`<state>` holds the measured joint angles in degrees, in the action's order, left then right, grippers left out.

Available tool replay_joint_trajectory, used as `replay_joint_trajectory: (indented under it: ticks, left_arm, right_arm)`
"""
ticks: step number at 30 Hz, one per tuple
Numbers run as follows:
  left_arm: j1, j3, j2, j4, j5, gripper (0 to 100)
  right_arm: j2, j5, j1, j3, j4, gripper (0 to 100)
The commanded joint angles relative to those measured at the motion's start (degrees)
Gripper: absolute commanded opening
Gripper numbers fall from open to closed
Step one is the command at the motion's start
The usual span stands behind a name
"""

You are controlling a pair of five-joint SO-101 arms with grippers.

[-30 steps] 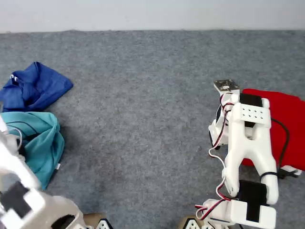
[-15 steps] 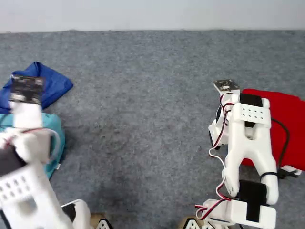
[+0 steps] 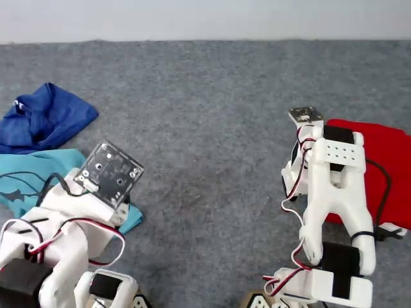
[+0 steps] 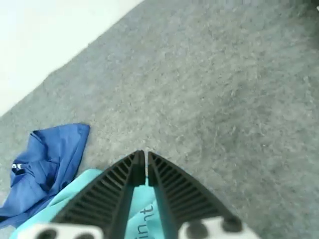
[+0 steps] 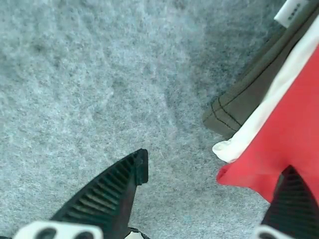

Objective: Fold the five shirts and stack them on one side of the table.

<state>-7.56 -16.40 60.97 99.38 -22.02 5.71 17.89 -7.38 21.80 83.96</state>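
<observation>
Left gripper has swung inward since the earlier frame, dragging teal shirt toward centre; fingers pressed together on it. Right gripper unmoved, fingers spread, beside red shirt.

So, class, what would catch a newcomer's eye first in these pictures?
The bright red shirt at the far right stands out most, with the right gripper beside it, jaws open. At the far left lies a crumpled blue shirt, and next to it a teal shirt with the left gripper on it, jaws shut.
</observation>
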Motion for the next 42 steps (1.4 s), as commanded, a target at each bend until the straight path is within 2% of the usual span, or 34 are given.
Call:
replay_joint_trajectory:
  ticks: [1, 4, 7, 9, 12, 14, 18, 22, 27, 31, 37, 42]
  left_arm:
    - [10.0, -0.5, -1.8, 0.4, 2.2, 1]
    - [20.9, -8.2, -4.5, -0.7, -0.9, 2]
    - [28.1, -18.5, -7.7, -5.0, -4.8, 2]
    - [32.4, -23.7, -9.5, -10.1, -4.7, 2]
    - [39.6, -26.2, -11.5, -15.2, -1.8, 2]
    - [45.3, -26.1, -12.8, -15.7, 2.0, 2]
    - [54.3, -26.5, -16.6, -15.3, 2.5, 2]
    - [62.2, -26.5, -22.7, -15.2, 2.8, 2]
    - [67.3, -26.5, -29.9, -15.2, 2.9, 2]
    - [69.1, -26.2, -31.3, -15.2, 2.9, 2]
    - [69.4, -26.2, -31.3, -15.3, 2.9, 2]
    - [69.4, -26.2, -31.3, -15.3, 2.9, 2]
  right_arm:
    - [2.2, -0.5, 0.4, -0.1, -0.1, 39.1]
    - [2.2, -0.4, 0.7, -0.1, 0.1, 39.1]
    - [2.3, 1.5, 6.2, -0.3, 1.5, 39.1]
    - [2.3, 4.2, 13.8, -0.8, 2.9, 39.1]
    - [2.2, 3.6, 26.8, -3.3, 3.4, 39.1]
    - [2.2, 3.0, 34.5, -6.9, 3.5, 39.1]
    - [0.0, 2.8, 47.4, -18.5, 4.9, 39.1]
    - [-10.9, -2.3, 55.1, -33.7, 7.7, 39.1]
    - [-30.6, -9.1, 61.1, -57.7, 15.1, 39.1]
    - [-44.1, -10.1, 64.9, -74.1, 18.9, 39.0]
    - [-51.3, -10.1, 70.7, -78.5, 18.9, 39.0]
    - [-55.6, -10.3, 71.1, -78.3, 18.8, 39.0]
